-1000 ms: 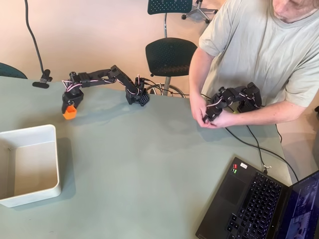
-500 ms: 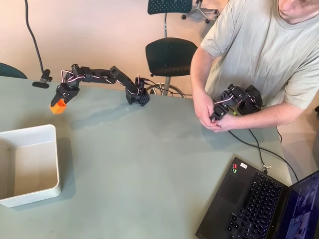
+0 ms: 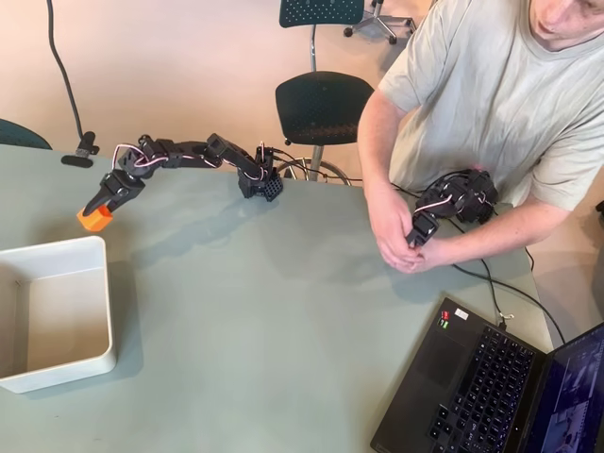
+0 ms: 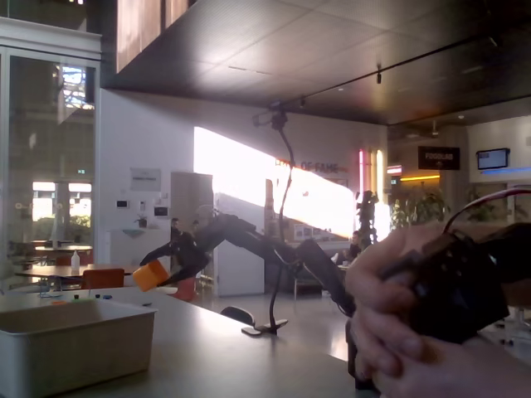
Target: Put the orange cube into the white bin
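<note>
1. One black arm (image 3: 203, 151) reaches leftward across the far side of the grey-green table (image 3: 283, 311) in the overhead view, its base (image 3: 261, 181) near the table's far edge.
2. End effector (image 3: 97, 212) clenched on the orange cube (image 3: 93, 220); in the fixed view the end effector (image 4: 166, 267) grips the cube (image 4: 150, 275) by its upper right side.
3. Cube is held clear of the table in the fixed view, tilted, higher than the bin's rim.
4. White bin (image 3: 99, 311) sits at the table's left edge in the overhead view, partly cut off by the frame. In the fixed view the bin (image 4: 79, 344) stands in the left foreground.
5. Overhead view: cube lies just beyond the bin's far right corner, not over its inside.
6. Person (image 3: 491, 85) in a pale green shirt stands at the table's far right side, forearms on the table.
7. Open laptop (image 3: 491, 387) at the lower right corner of the overhead view.
8. Dark chair (image 3: 321, 104) behind the table; a black cable (image 3: 61, 66) runs down to a clamp (image 3: 83, 151) at the table's far left edge.
</note>
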